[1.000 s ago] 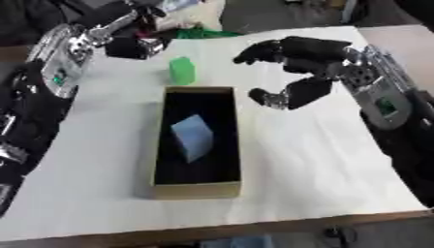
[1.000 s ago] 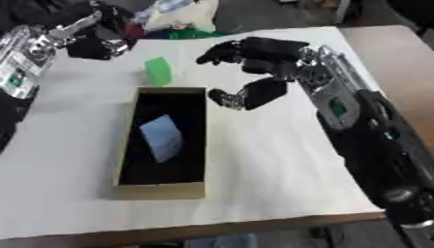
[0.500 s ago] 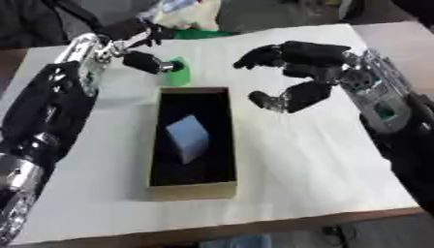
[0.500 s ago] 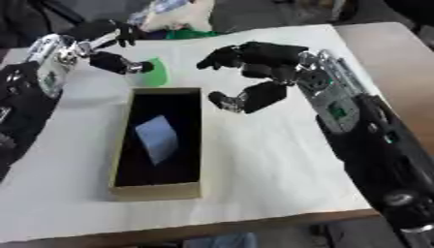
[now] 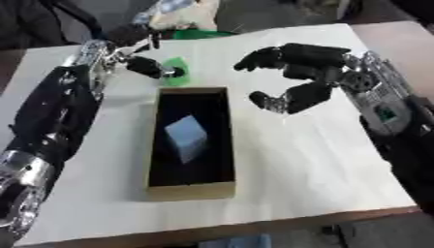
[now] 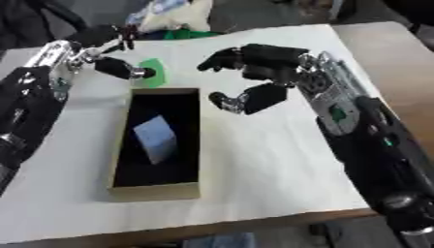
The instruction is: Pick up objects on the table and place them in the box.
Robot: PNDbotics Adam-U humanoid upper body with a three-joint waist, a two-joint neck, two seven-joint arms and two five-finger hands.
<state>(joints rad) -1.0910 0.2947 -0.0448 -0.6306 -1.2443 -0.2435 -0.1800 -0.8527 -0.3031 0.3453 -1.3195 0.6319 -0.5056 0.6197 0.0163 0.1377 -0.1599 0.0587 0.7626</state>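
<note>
Fingers of my left hand (image 5: 144, 65) are curled in at the green block (image 5: 177, 77), one dark fingertip touching its near face while the rest arch over from the far side; I read that as a pinch not yet closing on it, though I cannot tell whether the far fingers have met it yet. That block sits on the white sheet toward the far left part of the desk (image 5: 297, 160), just beyond the far short wall of the box (image 5: 192, 190), nearly touching its rim. It looks small, hard-edged and light, more like foam or plastic than anything fragile, so I expect it to keep its shape under a pinch. Smooth faces could let it slide or twist, so I would take it across two opposite flat sides, low enough that it cannot roll out, and keep it level over the short hop into the box.

Inside the box, a pale blue block (image 5: 186, 138) already lies tilted on the dark floor near the middle, leaving room at the far end, the closest spot for the green one.

My right hand (image 5: 309, 72) hovers over the sheet beside the box's far right corner, fingers and thumb half curled around nothing, apart from the box. Beyond the desk's far edge sits a pale crumpled bag (image 5: 182, 14).
</note>
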